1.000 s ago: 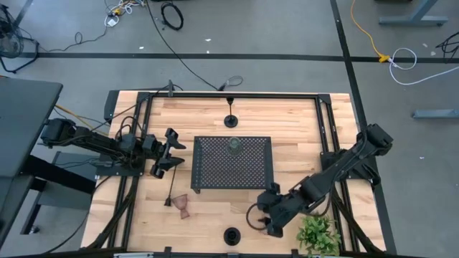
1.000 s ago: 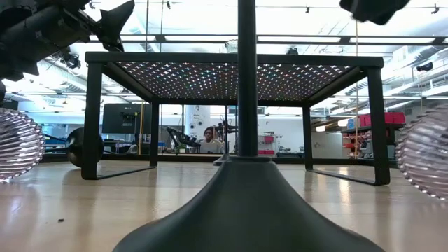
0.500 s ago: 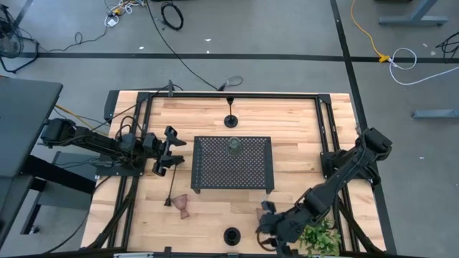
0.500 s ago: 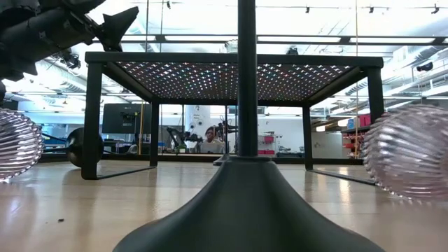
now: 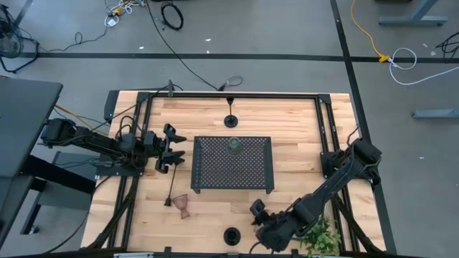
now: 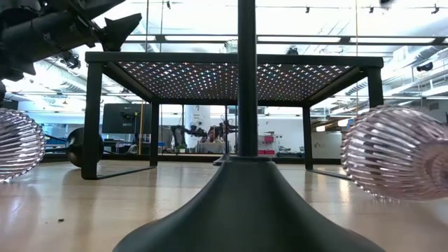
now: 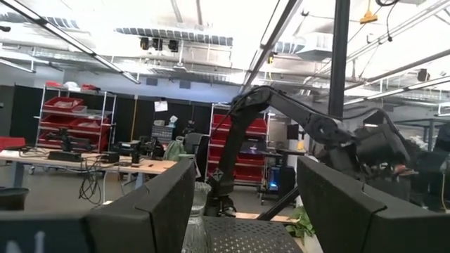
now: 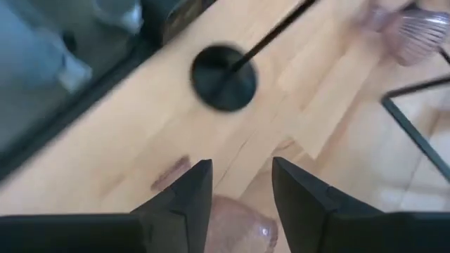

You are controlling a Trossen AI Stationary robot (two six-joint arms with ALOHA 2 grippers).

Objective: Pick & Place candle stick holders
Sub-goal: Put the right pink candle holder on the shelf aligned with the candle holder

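My right gripper is low near the table's front edge, part open above a pinkish-brown glass holder, which looms at the right in the low view. A black holder stands by its round base just left of it. A pale green holder stands on the black perforated tray. Another black holder stands behind the tray. A third black holder and a second pinkish holder lie front left. My left gripper hovers open left of the tray. The pinkish-brown glass holder is beyond my right gripper's fingertips, not gripped. The fingers slant down from the table's right. The holder lies on its side on the table.
A small leafy plant stands at the front right, close behind my right arm. The tray stands on thin legs in the table's middle. Bare wood lies between the tray and the front edge.
My right gripper has moved toward the table's near edge, sinking a little and rolling about its own line. The pinkish-brown glass holder has shifted toward the table's left, nearer the standing black holder.
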